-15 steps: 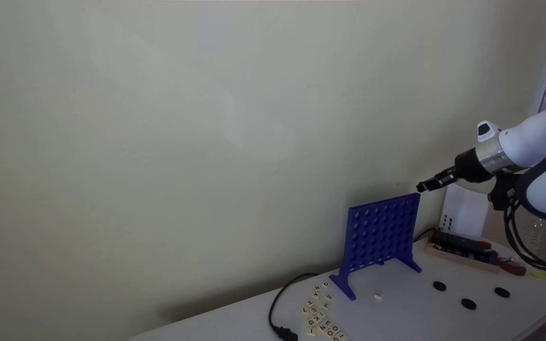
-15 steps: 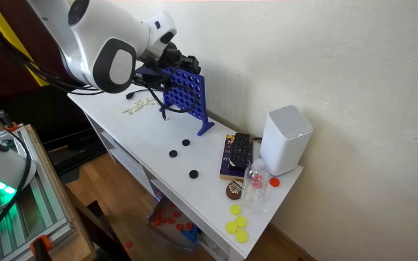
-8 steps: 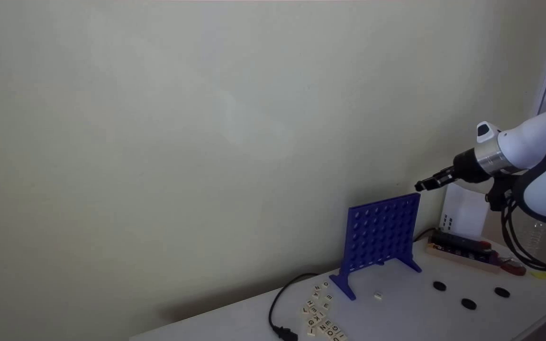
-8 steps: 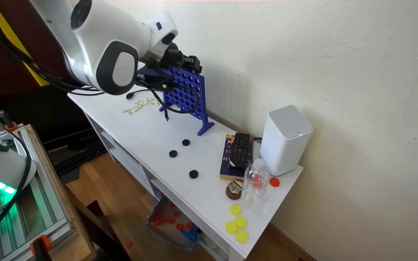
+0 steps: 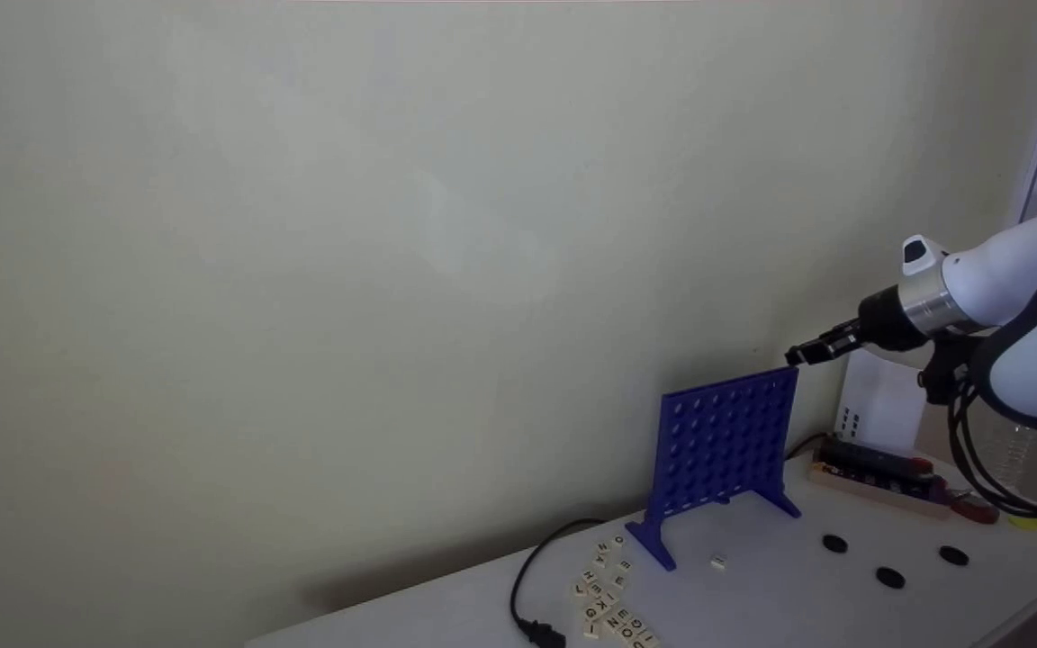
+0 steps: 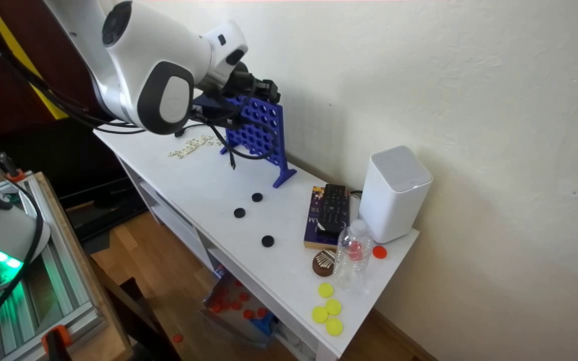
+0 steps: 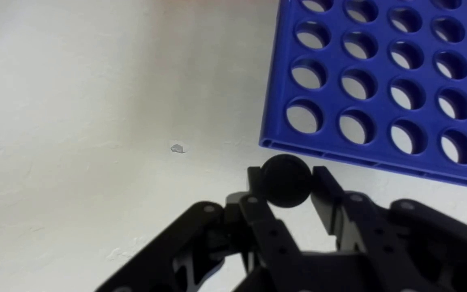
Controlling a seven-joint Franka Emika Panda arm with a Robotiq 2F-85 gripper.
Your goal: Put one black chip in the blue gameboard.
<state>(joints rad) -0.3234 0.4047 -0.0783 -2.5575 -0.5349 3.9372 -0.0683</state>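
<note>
At the tip of the end effector [image 7: 287,181], a black chip [image 7: 286,181] close to the blue gameboard [image 7: 380,110]

The chip is up off the bench [image 6: 193,175], pinched by its rim. The end effector's jaws are brought in just as wide as the chip, one side touching each edge. In the wrist view its round flat face and the board's holey face both show, so they seem turned much the same way.

Both exterior views put the end effector just by one top corner of the board, so the end column of holes is nearest. In the wrist view the chip is almost in line with that column, maybe a bit too far out. I can't tell if it is right over the slot or in front of it. My guess: a tiny nudge, then let go. If it is off, it may bump the edge and fall.

Three more black chips [image 6: 239,212] lie flat on the bench.
</note>
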